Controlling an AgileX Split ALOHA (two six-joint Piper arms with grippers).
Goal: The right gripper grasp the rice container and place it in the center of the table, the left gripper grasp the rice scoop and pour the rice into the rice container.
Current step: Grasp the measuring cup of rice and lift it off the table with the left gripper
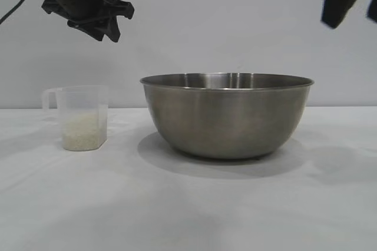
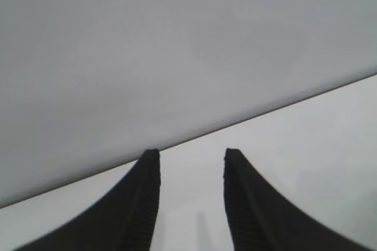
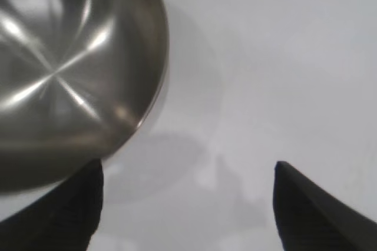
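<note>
**Mid-table: steel bowl set down, both claws aloft and empty**

On the white table [image 1: 188, 215], near its middle, stands the rice container [image 1: 227, 115], a large stainless-steel mixing bowl, upright, thin rim level, brushed grey sides. Interior as shown by the right wrist view: bare polished metal, no grains visible.

Item, the rice scoop [image 1: 83, 118]: small clear plastic measuring cup, upright on the table beside the bowl and apart from it, handle at the rim turned away from the bowl. The rice [image 1: 83, 132] fills roughly its lower half, an off-white mass of fine grains.

Item, the left gripper [image 1: 106, 27]: black claw raised above the scoop, well clear of it, fingers pointing downward. Left wrist view shows its two ribbed fingers [image 2: 141, 204] parted by a moderate gap with only table surface between them; nothing held.

Item, the right gripper [image 3: 185, 204]: fingers spread wide, empty. The bowl's rim lies just beyond one fingertip [image 3: 70, 204], not between the pair; bare table and shadow fill the gap. Exterior view shows this claw only as a dark shape at the upper corner, high up to the right of the bowl and well apart from it.
</note>
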